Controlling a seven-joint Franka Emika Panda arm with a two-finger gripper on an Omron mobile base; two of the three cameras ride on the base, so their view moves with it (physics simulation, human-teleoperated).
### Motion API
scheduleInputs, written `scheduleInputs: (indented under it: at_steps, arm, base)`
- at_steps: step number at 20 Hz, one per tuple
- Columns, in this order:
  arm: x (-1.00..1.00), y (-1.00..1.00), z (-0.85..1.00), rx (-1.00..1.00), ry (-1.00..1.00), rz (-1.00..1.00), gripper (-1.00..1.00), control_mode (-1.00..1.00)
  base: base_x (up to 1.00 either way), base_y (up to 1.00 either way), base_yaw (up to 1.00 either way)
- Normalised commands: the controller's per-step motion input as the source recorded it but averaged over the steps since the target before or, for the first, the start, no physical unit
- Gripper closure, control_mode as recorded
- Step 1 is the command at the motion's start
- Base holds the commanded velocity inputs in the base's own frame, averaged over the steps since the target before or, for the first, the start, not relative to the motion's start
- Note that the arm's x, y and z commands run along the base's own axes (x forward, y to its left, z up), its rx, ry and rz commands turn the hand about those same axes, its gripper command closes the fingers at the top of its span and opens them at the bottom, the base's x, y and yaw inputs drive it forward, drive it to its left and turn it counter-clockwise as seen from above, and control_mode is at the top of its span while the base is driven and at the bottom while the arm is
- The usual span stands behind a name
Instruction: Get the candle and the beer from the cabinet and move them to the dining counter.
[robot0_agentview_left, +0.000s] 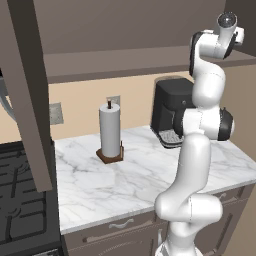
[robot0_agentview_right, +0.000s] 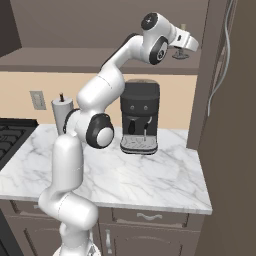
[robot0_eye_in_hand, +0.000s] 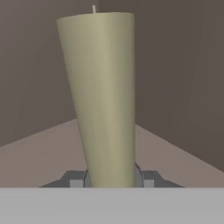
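Note:
The candle (robot0_eye_in_hand: 105, 96) is a pale olive-beige stick that leans slightly in the hand view, standing on the cabinet's brown shelf with a wick at its top. My gripper (robot0_eye_in_hand: 113, 182) is shut on the candle's lower end, one dark fingertip (robot0_eye_in_hand: 76, 183) on each side. From the right base camera the arm reaches up into the cabinet (robot0_agentview_right: 90, 30), and the gripper (robot0_agentview_right: 184, 46) sits there with the candle's top (robot0_agentview_right: 183, 27) poking above it. The beer and the dining counter are out of view.
Below the arm lies a marble worktop (robot0_agentview_left: 125, 175) with a white paper-towel roll (robot0_agentview_left: 110, 131) and a black coffee machine (robot0_agentview_right: 141, 116). A black stove (robot0_agentview_left: 20, 200) is at the left. An open cabinet door (robot0_agentview_left: 27, 95) hangs at the left, another door (robot0_agentview_right: 222, 70) at the right.

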Motion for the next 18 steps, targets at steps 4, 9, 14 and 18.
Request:
scheduleInputs:
  at_steps: [4, 9, 14, 18]
  arm:
    - [0.00, 0.12, -0.02, 0.00, 0.00, 0.00, 1.00, -1.00]
    - [-0.18, 0.27, -0.06, 0.00, 0.00, 0.00, 1.00, -1.00]
    - [-0.63, 0.45, -0.04, 0.00, 0.00, 0.00, 1.00, -1.00]
    - [-0.87, 0.52, -0.18, 0.00, -0.04, 0.00, 1.00, -1.00]
  base:
    - [0.00, 0.00, 0.00]
    - [0.00, 0.00, 0.00]
    - [0.00, 0.00, 0.00]
    - [0.00, 0.00, 0.00]
